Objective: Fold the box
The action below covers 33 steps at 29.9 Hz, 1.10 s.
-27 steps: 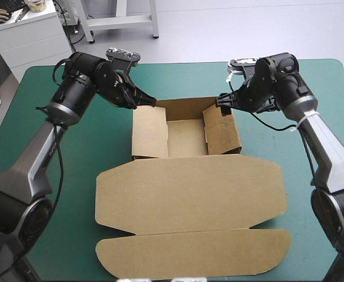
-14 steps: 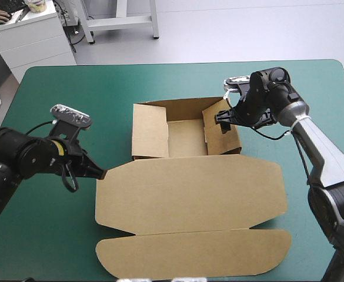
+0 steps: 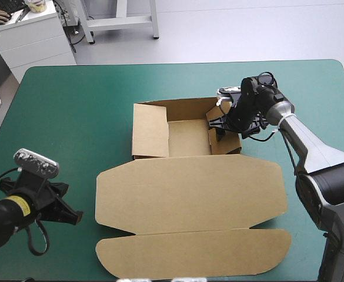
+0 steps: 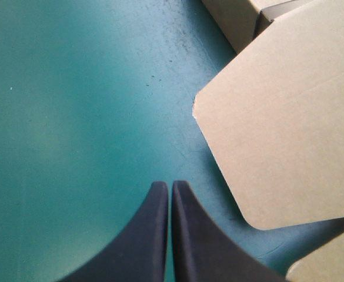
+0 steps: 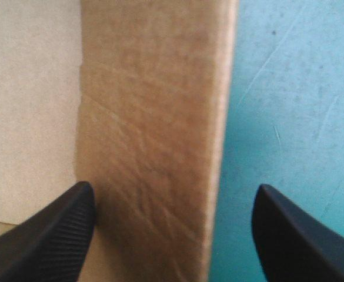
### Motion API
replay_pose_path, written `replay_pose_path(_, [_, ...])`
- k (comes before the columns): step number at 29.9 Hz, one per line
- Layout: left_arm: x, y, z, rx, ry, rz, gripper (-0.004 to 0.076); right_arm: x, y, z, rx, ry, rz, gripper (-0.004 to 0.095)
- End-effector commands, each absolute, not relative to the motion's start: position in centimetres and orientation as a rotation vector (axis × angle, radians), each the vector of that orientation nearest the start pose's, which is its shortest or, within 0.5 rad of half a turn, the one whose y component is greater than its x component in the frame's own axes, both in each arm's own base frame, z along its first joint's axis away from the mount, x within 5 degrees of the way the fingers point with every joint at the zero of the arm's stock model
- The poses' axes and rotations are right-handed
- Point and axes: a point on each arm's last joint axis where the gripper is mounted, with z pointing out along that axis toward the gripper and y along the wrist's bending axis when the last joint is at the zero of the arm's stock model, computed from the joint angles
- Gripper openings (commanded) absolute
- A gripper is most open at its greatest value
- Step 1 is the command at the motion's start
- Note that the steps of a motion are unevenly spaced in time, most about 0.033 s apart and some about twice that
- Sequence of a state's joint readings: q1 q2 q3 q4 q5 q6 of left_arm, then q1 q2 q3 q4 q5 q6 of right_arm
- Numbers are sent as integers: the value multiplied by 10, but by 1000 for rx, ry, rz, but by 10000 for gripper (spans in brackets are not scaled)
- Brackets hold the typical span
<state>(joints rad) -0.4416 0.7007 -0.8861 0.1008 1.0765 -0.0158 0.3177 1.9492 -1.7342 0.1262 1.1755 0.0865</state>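
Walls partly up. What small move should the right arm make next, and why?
Probably shut the right claw on the right wall of the box: it stands open astride that raised board, one finger inside, one over the teal-green cover. The left claw is shut, off the box.

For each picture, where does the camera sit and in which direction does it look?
High view: above and behind the robot, looking forward and down at the table and box; left gripper and right gripper show.
Left wrist view: above the left wrist, looking down along shut fingers at the cover, lid corner ahead.
Right wrist view: above the right wrist, looking along open fingers astride the box's right wall.
Shared: box and cover, in all three.
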Motion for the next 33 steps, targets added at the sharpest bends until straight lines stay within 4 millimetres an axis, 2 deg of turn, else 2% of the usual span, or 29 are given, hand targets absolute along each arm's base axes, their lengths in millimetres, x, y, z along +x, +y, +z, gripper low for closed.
replay_pose_path(1, [90, -34, 364, 483, 2202, -118, -3, 387, 139, 302, -297, 2784, 289, 397])
replay_pose_path(4, [82, -30, 361, 478, 2184, -124, -3, 387, 139, 302, -294, 2785, 290, 36])
replay_pose_path(5, [80, -29, 361, 475, 2176, -126, -3, 387, 139, 302, -294, 2785, 290, -19])
replay_pose_path(9, [72, -25, 358, 470, 2156, -131, -3, 389, 136, 309, -308, 2758, 257, -20])
replay_pose_path(12, [69, -24, 354, 470, 2154, -131, -3, 395, 118, 325, -297, 2702, 177, -20])
replay_pose_path(15, [68, -23, 349, 471, 2162, -129, -3, 402, 80, 343, -215, 2652, 32, -20])
replay_pose_path(18, [67, -23, 349, 472, 2163, -129, -3, 405, 21, 354, -66, 2636, -122, -20])
replay_pose_path(20, [67, -23, 349, 471, 2157, -131, -3, 405, -22, 354, 54, 2639, -158, -20])
replay_pose_path(23, [67, -23, 349, 471, 2157, -131, -3, 400, -76, 354, 230, 2628, -132, -20])
replay_pose_path(29, [67, -23, 349, 470, 2153, -132, -3, 377, -158, 356, 460, 2559, -82, -20])
replay_pose_path(33, [68, -23, 349, 473, 2154, -130, -3, 364, -194, 357, 579, 2489, -83, -20])
